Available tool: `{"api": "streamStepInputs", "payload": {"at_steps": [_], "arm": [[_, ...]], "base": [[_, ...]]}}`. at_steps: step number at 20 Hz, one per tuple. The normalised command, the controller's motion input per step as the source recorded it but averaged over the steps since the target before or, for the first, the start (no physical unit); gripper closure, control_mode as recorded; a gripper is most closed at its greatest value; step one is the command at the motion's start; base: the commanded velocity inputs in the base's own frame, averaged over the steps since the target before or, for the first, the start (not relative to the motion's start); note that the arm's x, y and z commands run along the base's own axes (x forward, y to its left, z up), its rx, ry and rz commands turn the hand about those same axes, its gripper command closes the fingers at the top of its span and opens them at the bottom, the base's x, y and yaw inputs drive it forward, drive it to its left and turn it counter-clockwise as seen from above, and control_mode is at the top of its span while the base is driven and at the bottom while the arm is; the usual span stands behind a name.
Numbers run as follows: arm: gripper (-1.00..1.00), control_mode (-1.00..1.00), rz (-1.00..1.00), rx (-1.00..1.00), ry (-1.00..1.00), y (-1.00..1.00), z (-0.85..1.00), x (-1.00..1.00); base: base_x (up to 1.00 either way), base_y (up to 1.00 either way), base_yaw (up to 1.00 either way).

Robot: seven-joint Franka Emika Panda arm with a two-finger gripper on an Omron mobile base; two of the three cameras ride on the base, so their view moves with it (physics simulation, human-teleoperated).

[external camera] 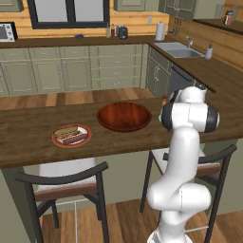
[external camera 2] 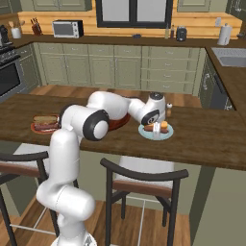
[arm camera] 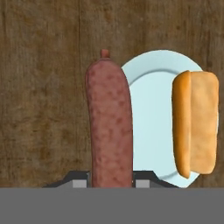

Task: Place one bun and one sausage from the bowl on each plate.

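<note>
Now two plates sit on the wooden counter [external camera: 28, 137]: the red-rimmed plate [external camera: 58, 141] on the left carries one tan bun [external camera: 66, 131] and one dark sausage [external camera: 76, 139], while the pale blue plate [arm camera: 151, 113] on the right carries one orange bun [arm camera: 195, 124]. Between them stands the one big brown bowl [external camera: 124, 116], which looks empty from the left base view. Over the blue plate the gripper [arm camera: 110, 183] has its jaws drawn in tight on the second sausage [arm camera: 109, 127], which hangs above that plate's edge, apart from the orange bun.
</note>
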Motion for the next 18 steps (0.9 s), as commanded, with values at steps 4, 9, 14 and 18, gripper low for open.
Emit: {"api": "streamStepInputs", "payload": {"at_steps": [4,9,14,18], "arm": [[1.0,-1.0,0.0,0.0,0.0,0.01,-0.07,0.01],[1.0,-1.0,0.0,0.0,0.0,0.03,-0.07,0.04],[1.0,-1.0,0.0,0.0,0.0,0.06,-0.02,0.08],[-1.0,-1.0,0.0,0.0,0.0,0.01,-0.01,0.04]], "base": [[0.0,0.0,0.0],[0.0,0.0,0.0],[0.0,0.0,0.0],[0.0,0.0,0.0]]}}
